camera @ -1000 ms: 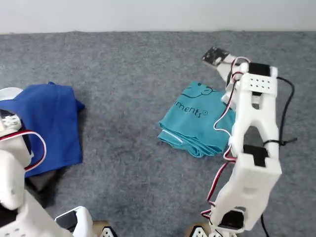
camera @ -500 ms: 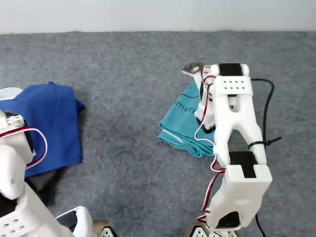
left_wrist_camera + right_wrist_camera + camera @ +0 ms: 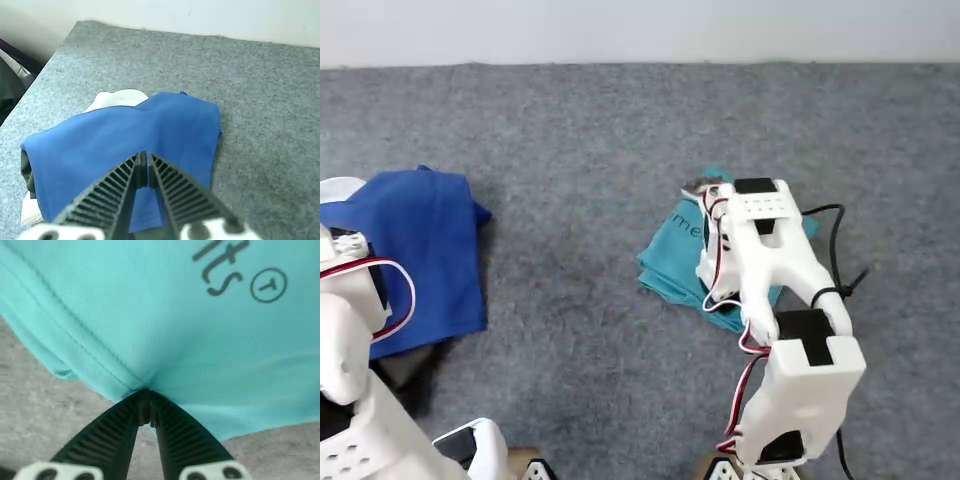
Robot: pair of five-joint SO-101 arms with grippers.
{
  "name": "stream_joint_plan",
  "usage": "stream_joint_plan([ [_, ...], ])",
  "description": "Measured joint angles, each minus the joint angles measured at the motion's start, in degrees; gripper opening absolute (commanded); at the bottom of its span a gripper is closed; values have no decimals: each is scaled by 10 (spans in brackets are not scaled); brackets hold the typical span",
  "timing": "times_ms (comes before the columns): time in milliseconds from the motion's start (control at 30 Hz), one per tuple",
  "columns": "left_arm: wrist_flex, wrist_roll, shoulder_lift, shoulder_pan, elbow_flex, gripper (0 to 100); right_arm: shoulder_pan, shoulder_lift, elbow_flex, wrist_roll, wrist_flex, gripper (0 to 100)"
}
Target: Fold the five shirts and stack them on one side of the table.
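Note:
A folded teal shirt [image 3: 670, 262] with dark lettering lies right of the table's middle. My right gripper [image 3: 703, 189] is down over it, and the arm covers much of the cloth. In the right wrist view the right gripper [image 3: 145, 412] is shut, its tips against a creased edge of the teal shirt [image 3: 150, 315]. A folded blue shirt [image 3: 420, 250] tops a pile at the left side. My left gripper [image 3: 142, 170] hangs shut above the blue shirt [image 3: 125, 135], holding nothing.
Under the blue shirt a white garment [image 3: 117, 97] and a dark one [image 3: 402, 365] stick out. The grey table mat [image 3: 570, 150] runs to a pale wall at the back. The left arm's body [image 3: 345, 340] stands at the near left edge.
The right arm has swung from beyond the teal shirt's far right corner leftward and down onto the shirt. The shirt's near edge has shifted slightly left. The left arm has hardly moved.

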Motion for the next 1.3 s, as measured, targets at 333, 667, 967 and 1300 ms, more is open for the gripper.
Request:
stream_joint_plan([
  [333,0,0,0,0,0,14,-11,0,-214,-29,156,9],
  [667,0,0,0,0,0,14,13,0,-329,-262,156,246],
  [967,0,0,0,0,0,14,40,108,-332,-477,134,464],
  [1300,0,-11,0,0,0,14,43,237,-335,-504,1,434],
])
